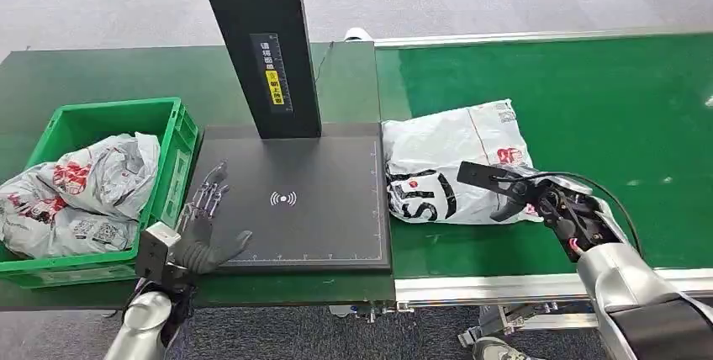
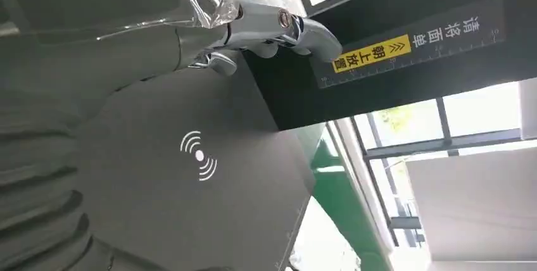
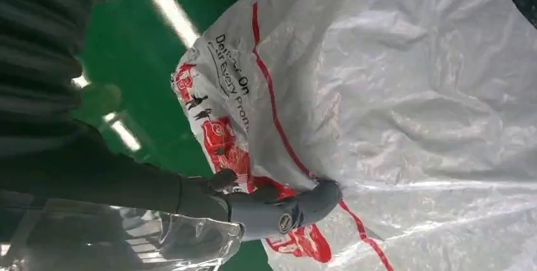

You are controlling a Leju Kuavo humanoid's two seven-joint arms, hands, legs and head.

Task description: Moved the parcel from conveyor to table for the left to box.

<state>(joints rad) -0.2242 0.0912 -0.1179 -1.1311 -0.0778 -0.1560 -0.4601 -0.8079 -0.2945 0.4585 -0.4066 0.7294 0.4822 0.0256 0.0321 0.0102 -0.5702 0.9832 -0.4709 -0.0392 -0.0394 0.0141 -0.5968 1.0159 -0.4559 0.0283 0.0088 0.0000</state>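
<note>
- big picture: green conveyor on the robot's right, dark table on its left, and the black scan pad sitting between them with a tall black post rising off its far edge.
- green box sits at the table's left end, already carrying grey and white bags.
- the parcel, a crumpled white bag with red and black print, lies flat on the conveyor, its left edge touching the pad's right edge.
- right hand is over the parcel's near right corner; in the right wrist view a fingertip presses into the red print. whether it has a real grip, i can't tell: fingers look spread over the plastic, nothing lifted.
- left hand hovers above the pad's near left corner, fingers apart, holding nothing, just beside the box.
- the step looks like the grab: the task is barely begun, with the parcel not yet off the belt.
- doing it well, i'd say: gather a good fold of plastic rather than pinching the corner, since a slack bag will sag and slip.
- then carry it left onto the pad, keeping it short of the post and short of the waiting left hand.
- risk: a corner grip may let the bag drag along the belt edge.
</note>
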